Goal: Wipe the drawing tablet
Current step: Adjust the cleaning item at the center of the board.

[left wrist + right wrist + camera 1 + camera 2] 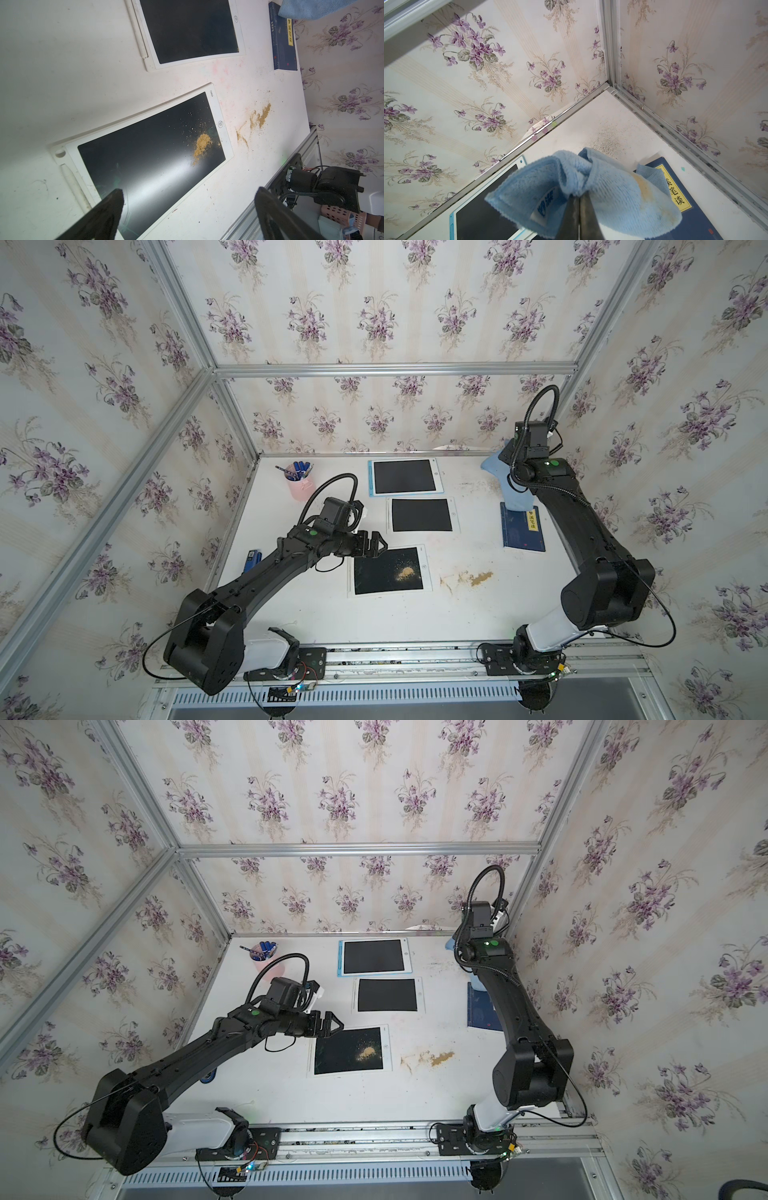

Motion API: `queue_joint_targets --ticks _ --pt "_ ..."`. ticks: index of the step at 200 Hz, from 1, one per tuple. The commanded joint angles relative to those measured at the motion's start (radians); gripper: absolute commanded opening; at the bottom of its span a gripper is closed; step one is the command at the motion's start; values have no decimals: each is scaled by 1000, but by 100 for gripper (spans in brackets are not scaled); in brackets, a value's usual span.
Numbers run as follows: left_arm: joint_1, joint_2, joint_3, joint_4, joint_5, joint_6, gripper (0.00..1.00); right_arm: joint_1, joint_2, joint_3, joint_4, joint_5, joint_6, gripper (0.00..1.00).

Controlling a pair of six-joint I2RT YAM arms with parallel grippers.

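Three drawing tablets lie in a row on the white table. The nearest drawing tablet has a white frame and a black screen, with a heap of yellow-brown powder on it. My left gripper hovers open over that tablet's far left corner, nothing between its fingers. At the back right my right gripper is shut on a light blue cloth, which hangs above a blue book.
A white-framed tablet and a blue-framed tablet lie further back. More powder is smeared on the table right of the near tablet. A pink cup of pens stands back left; a small blue object lies by the left wall.
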Motion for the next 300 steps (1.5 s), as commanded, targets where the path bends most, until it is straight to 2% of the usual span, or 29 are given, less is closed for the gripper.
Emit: queue_joint_targets --ticks 1,17,116,145,162,190,229,242,267,300 --pt "0 -5 -4 13 10 -7 100 3 8 8 41 -29 -16 0" --pt "1 -5 -9 19 11 -9 100 17 15 10 33 -35 -25 0" --pt "-1 14 -8 40 37 -9 100 -7 -38 21 -116 418 -12 0" --pt "-1 11 -14 43 41 -5 100 -8 -60 12 -92 457 -32 0" --pt "-1 9 -21 50 43 -7 100 -7 -61 -2 -73 412 -33 0" --pt "-1 8 -32 60 47 -10 100 9 -39 -74 -64 242 31 0" --pt "-1 7 -51 70 47 -11 100 45 14 -305 109 -149 123 0" --pt "-1 5 -58 72 48 -11 100 46 27 -346 152 -228 143 0" --pt "-1 -4 -70 78 50 -13 100 45 19 -369 161 -228 143 0" --pt "-1 6 -71 91 65 -9 100 19 -47 -389 92 -105 158 0"
